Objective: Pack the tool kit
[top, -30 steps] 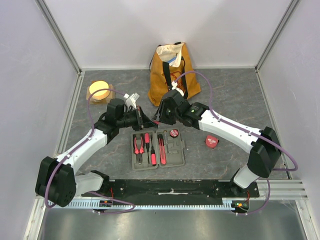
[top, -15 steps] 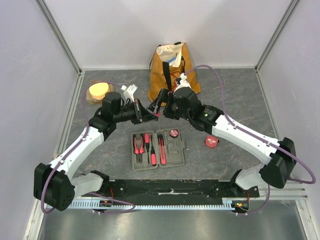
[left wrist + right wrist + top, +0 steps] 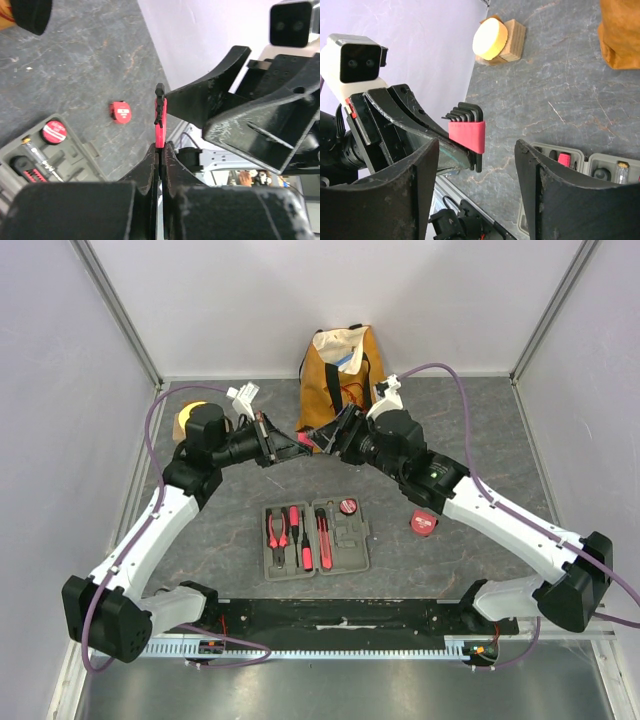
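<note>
Found left gripper [image 3: 160, 149] clamped on red-sleeved hex key set [image 3: 466, 136], held aloft. Noted right gripper [image 3: 476, 155] spread wide, fingers [image 3: 420, 190] flanking the set. Located open tool case [image 3: 350, 540] flat on table [image 3: 480, 440] below

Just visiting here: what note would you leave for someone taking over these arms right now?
Left pincer: shut on the red hex key set, held in the air.
Right pincer: open, jaws either side of that set, not gripping.
Case: open on the table, pliers already slotted in.
Tape measure: loose on the table, right of the case.
To do: stow both, close the case.
</note>
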